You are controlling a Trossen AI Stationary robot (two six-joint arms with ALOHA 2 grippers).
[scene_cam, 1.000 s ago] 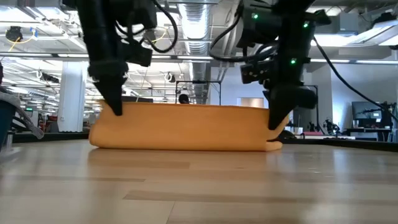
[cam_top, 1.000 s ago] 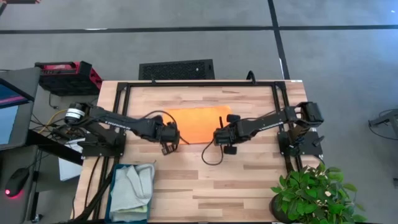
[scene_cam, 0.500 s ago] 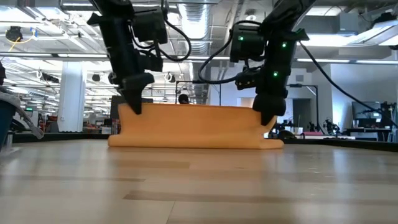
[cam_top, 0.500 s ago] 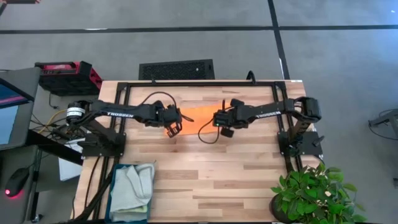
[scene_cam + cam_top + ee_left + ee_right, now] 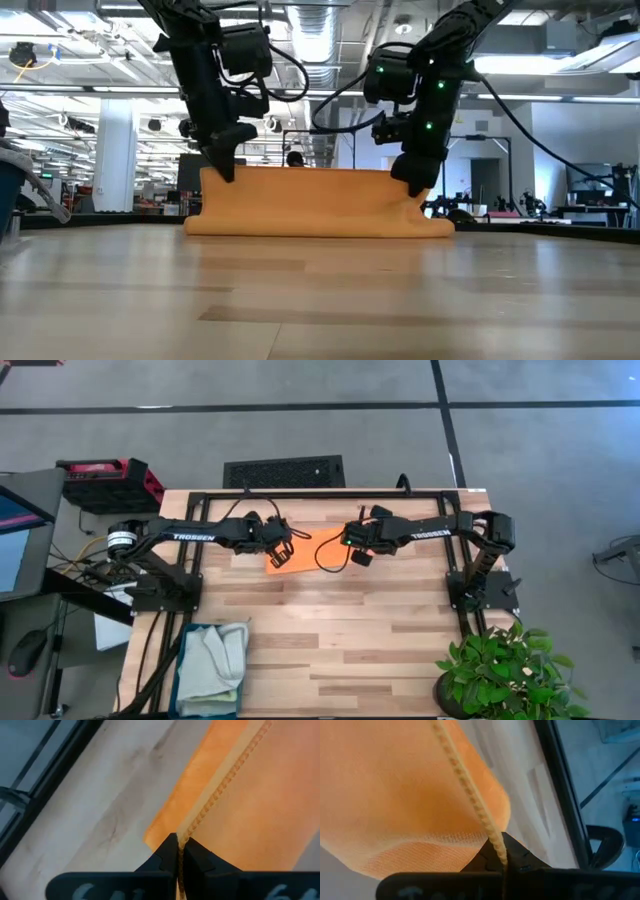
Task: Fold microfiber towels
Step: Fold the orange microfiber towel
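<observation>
The bright orange towel lies on the far middle of the table, its lower fold on the wood and its upper edge held up between my two grippers. My left gripper is shut on that edge's left end. My right gripper is shut on its right end. In the low view the towel stands as a low sheet between the two grippers. The light green towel lies in the teal bin at the near left. The grey-blue towels are in the bin too. My left gripper pinches the towel's stitched hem between its two fingers, at the raised edge's left end, coming from above. That edge is lifted and the towel's lower part lies on the table. My right gripper pinches the stitched hem between its two fingers, at the raised edge's right end, coming from above. The edge runs nearly straight between the two grippers, and the cloth below it rests on the table.
A black frame runs around the table's far part. A potted plant stands at the near right corner. Bare wood lies between the towel and the near edge.
Both grippers, shut on the towel's edge, have gone toward the table's far edge, carrying that edge over the rest of the cloth. The towel's fold has stayed on the table, and less orange shows from above.
</observation>
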